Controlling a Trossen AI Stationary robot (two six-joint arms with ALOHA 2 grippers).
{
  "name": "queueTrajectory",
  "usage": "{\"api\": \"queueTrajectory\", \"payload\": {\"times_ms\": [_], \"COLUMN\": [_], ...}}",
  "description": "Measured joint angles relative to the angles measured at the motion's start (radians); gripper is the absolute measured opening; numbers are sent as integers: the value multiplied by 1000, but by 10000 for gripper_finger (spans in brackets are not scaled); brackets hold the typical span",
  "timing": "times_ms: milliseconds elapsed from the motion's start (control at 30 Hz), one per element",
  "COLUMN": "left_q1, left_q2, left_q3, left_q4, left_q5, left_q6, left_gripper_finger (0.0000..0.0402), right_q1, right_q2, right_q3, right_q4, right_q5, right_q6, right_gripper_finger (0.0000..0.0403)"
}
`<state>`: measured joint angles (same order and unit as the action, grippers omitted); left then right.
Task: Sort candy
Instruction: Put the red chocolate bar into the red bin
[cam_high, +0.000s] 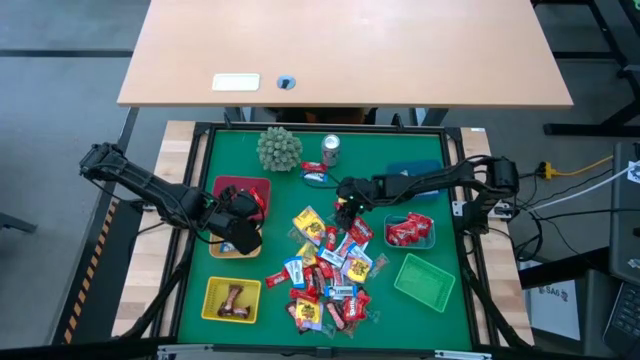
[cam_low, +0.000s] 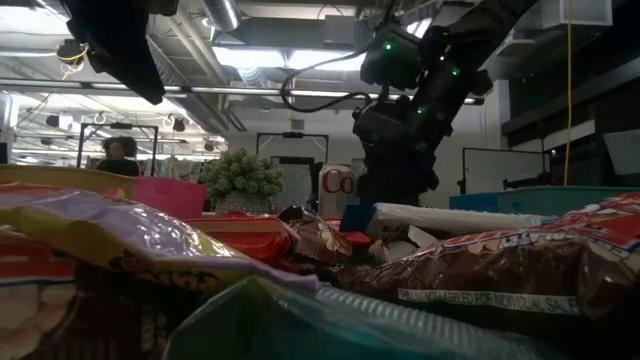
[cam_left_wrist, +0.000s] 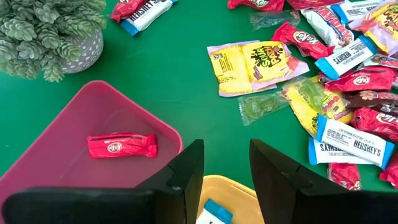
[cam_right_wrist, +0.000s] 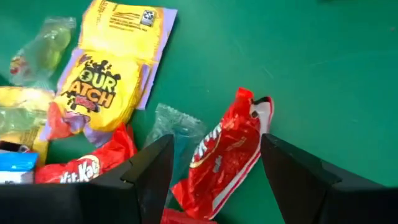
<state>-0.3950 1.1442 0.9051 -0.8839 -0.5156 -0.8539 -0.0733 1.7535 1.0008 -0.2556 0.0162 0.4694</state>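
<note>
A: Right gripper (cam_right_wrist: 214, 171)?
B: Fingers spread wide, nothing held. It hovered low over the far edge of the pile of small shiny wrapped candy (cam_high: 330, 275) on the green table (cam_high: 420, 195). A red foil-wrapped candy bar (cam_right_wrist: 225, 155) lay right between the fingers, just ahead of the tips, with its long axis running roughly along their reach and slightly skewed, so both fingers flanked its long sides.
A: Left gripper (cam_left_wrist: 226, 168)?
B: Fingers parted moderately, empty. It hung over the pink plastic basket (cam_left_wrist: 56, 168), where one red wrapped bar (cam_left_wrist: 122, 145) lay off to one side of the fingers. The pile sat well off to the other side.
A: Nearer arm?
B: Right, clearly. I'd judge it only needed to drop and close across the bar's width.
</note>
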Motion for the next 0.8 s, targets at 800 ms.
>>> {"api": "queueTrajectory", "payload": {"times_ms": [800], "left_q1": [0], "left_q2": [0], "left_q3": [0], "left_q4": [4], "left_q5": [-1], "left_q6": [0], "left_gripper_finger": [115], "right_q1": [86], "right_q2": [24], "right_q3": [0], "right_q4": [-66], "right_q5": [184], "right_q6": [0], "right_gripper_finger": [238]}}
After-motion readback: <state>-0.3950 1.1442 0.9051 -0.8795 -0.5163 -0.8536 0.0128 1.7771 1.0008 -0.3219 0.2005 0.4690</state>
